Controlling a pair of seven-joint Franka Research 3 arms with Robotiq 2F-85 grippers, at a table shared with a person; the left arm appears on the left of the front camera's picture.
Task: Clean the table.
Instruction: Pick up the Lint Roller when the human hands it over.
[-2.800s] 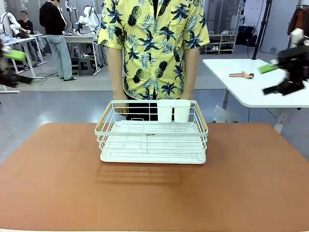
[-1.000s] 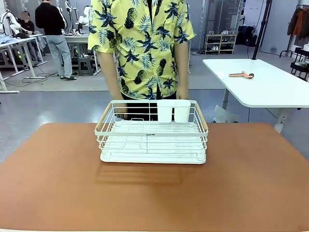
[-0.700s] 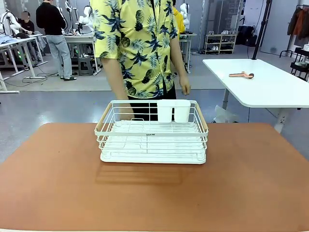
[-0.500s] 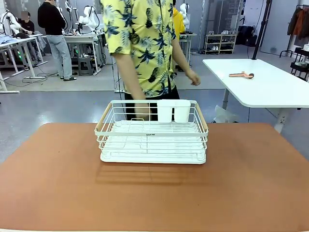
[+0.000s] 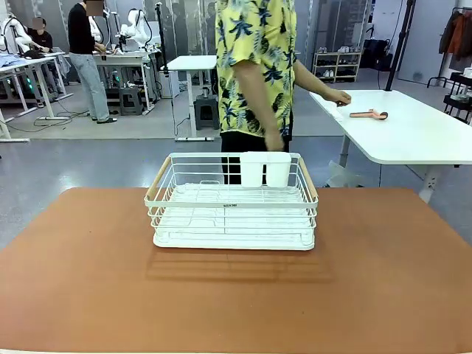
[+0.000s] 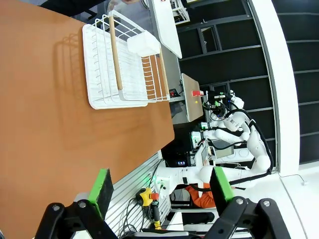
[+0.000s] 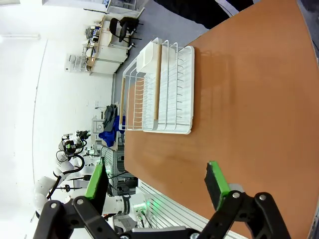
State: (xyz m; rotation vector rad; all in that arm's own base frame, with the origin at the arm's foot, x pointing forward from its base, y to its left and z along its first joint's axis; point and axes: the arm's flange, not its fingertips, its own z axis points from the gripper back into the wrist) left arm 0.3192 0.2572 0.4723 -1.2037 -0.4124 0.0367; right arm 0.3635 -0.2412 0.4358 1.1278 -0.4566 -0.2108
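Turning away from rack now: person | left tool spread | right tool spread

Matt, smooth table; white metal wire rack with wooden handles

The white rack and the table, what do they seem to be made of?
The rack looks like metal wire coated white, judging by its slender bars. Its side handles look like pale wood. The table has a matte reddish-brown top, perhaps laminate; its even colour leaves this open.
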